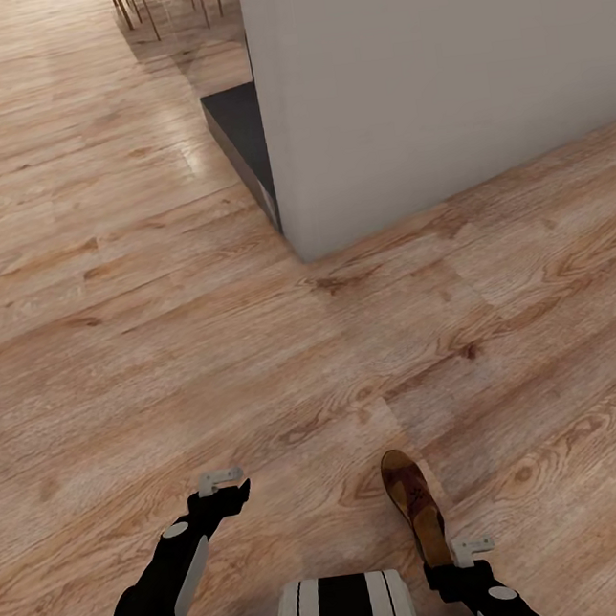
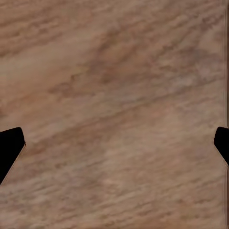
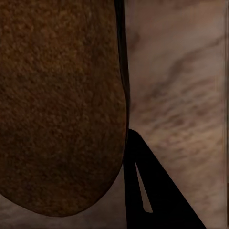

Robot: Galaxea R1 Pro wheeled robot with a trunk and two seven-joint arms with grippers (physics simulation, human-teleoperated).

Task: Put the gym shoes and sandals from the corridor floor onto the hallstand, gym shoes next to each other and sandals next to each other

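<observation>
R gripper (image 1: pixel 461 559) clamps one sandal (image 1: pixel 415 507) by its heel, toe pointing toward the grey wall (image 1: pixel 434 80), off the floor (image 1: pixel 155 317). L gripper (image 1: pixel 222 484) spread wide, empty. Rack not in sight; prob. mid-carry, placing left.

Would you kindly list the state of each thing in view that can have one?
Flat brown leather sandal: held at its heel end by the right gripper, toe pointing forward over the wood-plank floor.
Right gripper: shut on the sandal.
Left gripper: open, empty, above the floor.
</observation>
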